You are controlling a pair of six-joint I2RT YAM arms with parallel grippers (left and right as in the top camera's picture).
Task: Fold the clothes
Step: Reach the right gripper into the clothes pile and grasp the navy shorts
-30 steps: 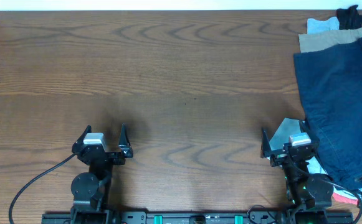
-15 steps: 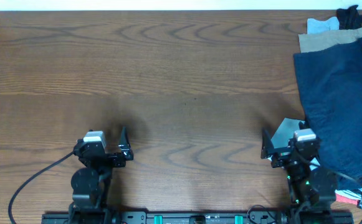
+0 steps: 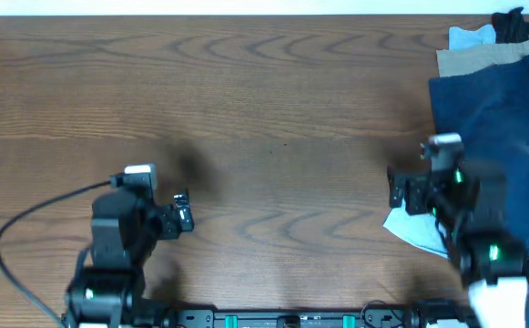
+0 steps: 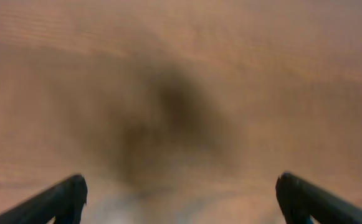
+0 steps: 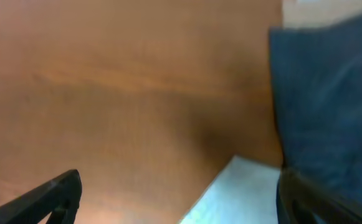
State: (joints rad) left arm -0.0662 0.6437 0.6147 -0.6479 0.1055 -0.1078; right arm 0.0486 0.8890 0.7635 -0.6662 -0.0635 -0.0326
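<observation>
The clothes lie heaped at the right edge of the overhead view: dark navy trousers [image 3: 496, 109] on top, tan trousers [image 3: 473, 59] showing above them, a pale blue garment [image 3: 469, 36] and a black garment [image 3: 519, 23] in the upper right corner. Another pale blue cloth [image 3: 410, 226] pokes out from under the navy at lower right. The right tool [image 5: 177, 196] hangs over the wooden worktop [image 3: 273, 91] just beside the navy edge, jaws spread wide, gripping nothing. The left tool [image 4: 181, 199], at lower left in the overhead view, likewise gapes wide and empty (its wrist view is blurred).
</observation>
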